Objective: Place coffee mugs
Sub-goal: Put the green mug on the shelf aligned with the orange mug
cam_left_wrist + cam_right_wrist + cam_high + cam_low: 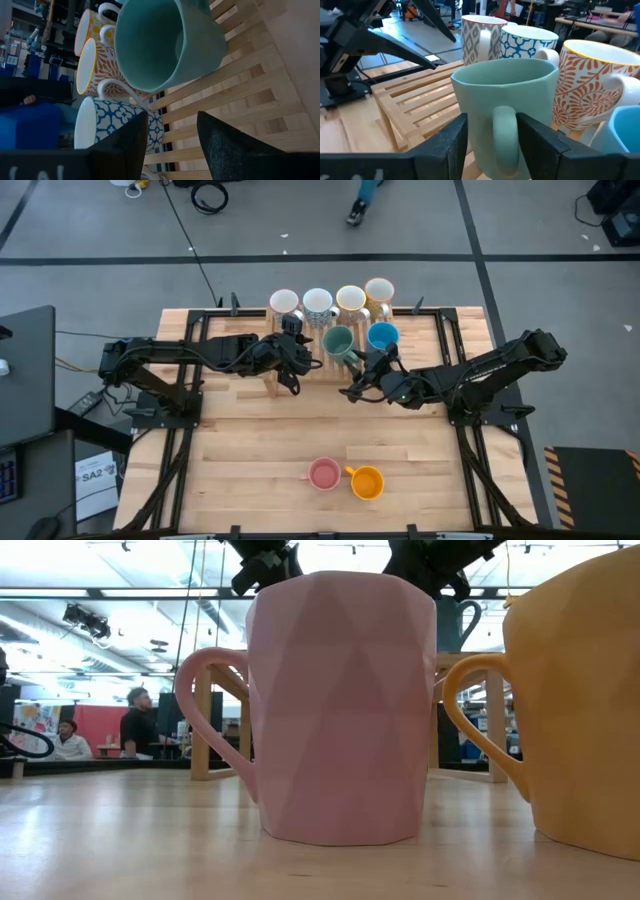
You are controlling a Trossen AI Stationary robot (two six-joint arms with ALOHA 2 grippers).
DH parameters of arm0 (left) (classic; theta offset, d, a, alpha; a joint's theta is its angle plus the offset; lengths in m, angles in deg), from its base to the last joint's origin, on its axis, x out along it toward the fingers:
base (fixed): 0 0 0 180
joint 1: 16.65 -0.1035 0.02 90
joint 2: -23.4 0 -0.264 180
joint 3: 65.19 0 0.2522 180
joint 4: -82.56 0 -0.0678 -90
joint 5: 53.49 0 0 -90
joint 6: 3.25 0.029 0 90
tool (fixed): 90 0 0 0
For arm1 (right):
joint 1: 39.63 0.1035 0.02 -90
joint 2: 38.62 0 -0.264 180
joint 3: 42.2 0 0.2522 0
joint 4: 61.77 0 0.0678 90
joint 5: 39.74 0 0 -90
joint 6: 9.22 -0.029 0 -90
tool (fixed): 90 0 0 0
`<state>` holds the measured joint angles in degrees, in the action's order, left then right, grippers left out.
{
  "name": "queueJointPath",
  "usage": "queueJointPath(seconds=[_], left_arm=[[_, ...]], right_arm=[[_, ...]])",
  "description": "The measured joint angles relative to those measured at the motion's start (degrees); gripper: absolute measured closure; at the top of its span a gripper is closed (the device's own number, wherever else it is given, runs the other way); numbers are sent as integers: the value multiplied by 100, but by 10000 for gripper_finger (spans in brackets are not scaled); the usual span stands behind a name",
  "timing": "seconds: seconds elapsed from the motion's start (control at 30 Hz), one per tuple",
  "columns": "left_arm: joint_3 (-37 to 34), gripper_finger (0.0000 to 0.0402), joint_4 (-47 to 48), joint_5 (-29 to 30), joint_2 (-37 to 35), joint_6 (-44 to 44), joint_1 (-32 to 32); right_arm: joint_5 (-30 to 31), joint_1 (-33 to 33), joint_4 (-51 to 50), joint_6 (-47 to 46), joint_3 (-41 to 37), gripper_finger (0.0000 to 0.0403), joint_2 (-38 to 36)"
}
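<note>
wooden table [260, 450], slatted rack [415, 107] (room behind)

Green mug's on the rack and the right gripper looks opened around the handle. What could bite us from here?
1. The right gripper has open fingers either side of the green mug handle; a crooked retreat may snag it and drag the mug.
2. The orange-patterned mug and blue mug sit close beside it; a nudge could knock them.
3. The left gripper hovers open over the wooden rack nearby, so the arms may clash.
</note>
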<state>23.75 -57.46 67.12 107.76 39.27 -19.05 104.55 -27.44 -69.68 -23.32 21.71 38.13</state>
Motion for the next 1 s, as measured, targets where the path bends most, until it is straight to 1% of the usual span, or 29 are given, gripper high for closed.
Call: queueJointPath(seconds=[0.33,0.63,0.77,1.0], left_arm=[[0,223,0,0,0,0,1],[0,223,0,-1,0,0,0],[0,223,-1,-1,0,0,1],[0,223,0,0,0,0,-1]], right_arm=[[1,50,393,1036,0,226,4],[12,48,399,1155,0,226,4],[25,48,402,1423,0,227,4],[31,48,570,1613,0,227,-2]])
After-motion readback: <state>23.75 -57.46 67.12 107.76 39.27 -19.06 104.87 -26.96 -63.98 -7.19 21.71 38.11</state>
